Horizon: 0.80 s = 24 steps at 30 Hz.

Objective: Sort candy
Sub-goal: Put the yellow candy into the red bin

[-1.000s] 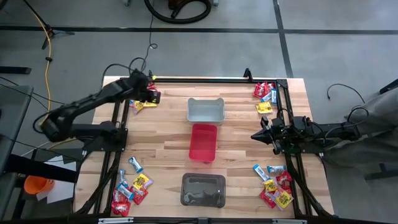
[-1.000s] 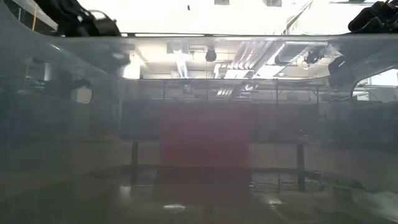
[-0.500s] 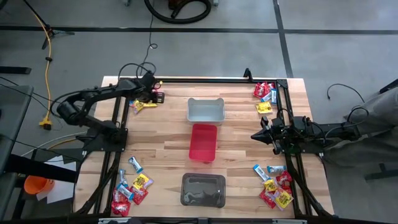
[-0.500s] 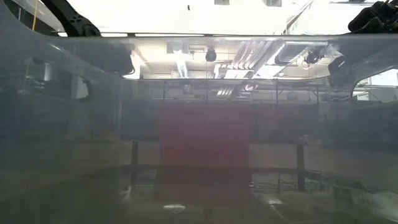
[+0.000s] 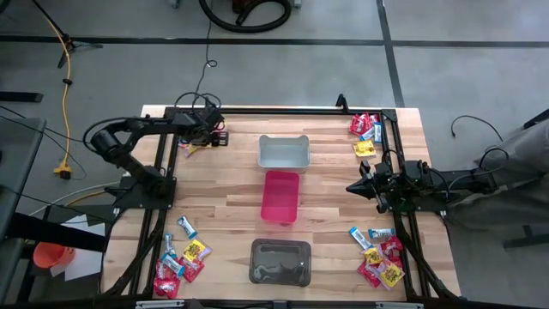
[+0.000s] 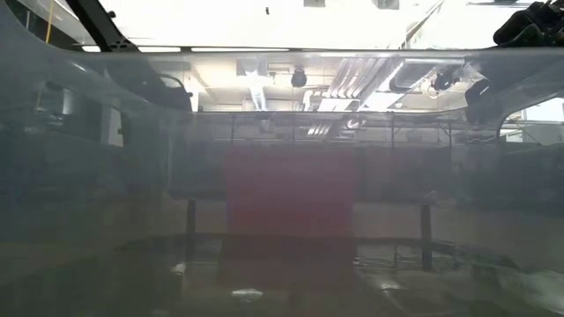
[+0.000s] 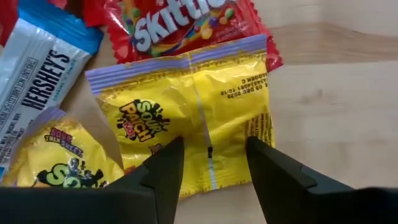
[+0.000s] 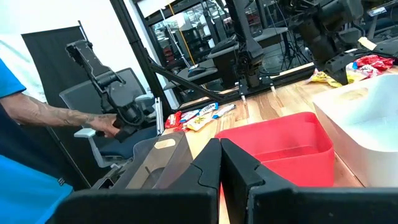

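Note:
Candy lies in four piles at the table's corners. My left gripper [image 5: 214, 137] is over the far-left pile [image 5: 194, 147], pointing down and open. In the left wrist view its gripper [image 7: 211, 158] straddles the end of a yellow Sour Patch packet [image 7: 186, 118], which lies flat on the wood. A red Skittles packet [image 7: 180, 25], a blue-and-white Hershey's packet [image 7: 37, 74] and a second yellow packet [image 7: 56, 155] lie beside it. My right gripper [image 5: 352, 186] waits shut above the table's right side, pointing left. My left gripper comes at the yellow packet from above, one open finger [image 7: 165, 165] on each side of the packet's near end [image 7: 208, 171]. Whether the fingers touch it I cannot tell.
Three bins stand in a row down the table's middle: grey [image 5: 283, 152] farthest, pink [image 5: 281, 196], dark [image 5: 280, 262] nearest. More candy piles sit far right [image 5: 364, 130], near left [image 5: 178, 257] and near right [image 5: 380, 257]. A person's arm [image 8: 68, 118] shows beyond the table.
My left arm has folded its elbow back toward the table's far-left corner and come down, bringing the gripper lower over the far-left candy pile and slightly toward the right.

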Each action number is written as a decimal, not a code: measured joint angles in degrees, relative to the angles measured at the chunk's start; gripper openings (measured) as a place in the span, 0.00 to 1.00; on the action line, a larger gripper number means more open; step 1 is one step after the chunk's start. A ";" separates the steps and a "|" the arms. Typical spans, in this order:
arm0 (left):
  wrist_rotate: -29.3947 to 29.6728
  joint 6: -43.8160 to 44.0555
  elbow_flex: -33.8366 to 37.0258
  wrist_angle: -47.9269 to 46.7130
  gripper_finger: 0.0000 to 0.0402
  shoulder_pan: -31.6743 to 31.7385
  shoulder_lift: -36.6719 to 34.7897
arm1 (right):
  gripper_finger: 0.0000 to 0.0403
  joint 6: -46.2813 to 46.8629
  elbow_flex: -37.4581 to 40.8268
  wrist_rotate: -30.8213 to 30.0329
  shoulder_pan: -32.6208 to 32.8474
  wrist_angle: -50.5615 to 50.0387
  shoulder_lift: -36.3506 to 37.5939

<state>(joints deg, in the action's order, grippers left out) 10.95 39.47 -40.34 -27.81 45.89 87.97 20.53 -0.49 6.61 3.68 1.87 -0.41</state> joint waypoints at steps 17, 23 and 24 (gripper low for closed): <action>-1.11 -3.47 0.11 -5.82 0.04 -0.37 -14.28 | 0.00 0.00 0.01 0.00 0.00 0.02 -0.01; -0.08 1.78 3.19 -5.99 0.15 -0.50 -14.39 | 0.00 0.00 0.00 0.00 0.00 0.00 0.00; 0.01 2.49 4.04 -4.88 0.18 -0.60 -14.39 | 0.00 0.00 0.00 0.00 0.00 0.02 0.00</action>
<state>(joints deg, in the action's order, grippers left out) 10.96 41.95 -36.30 -32.69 45.29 73.58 20.53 -0.49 6.61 3.68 1.89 -0.40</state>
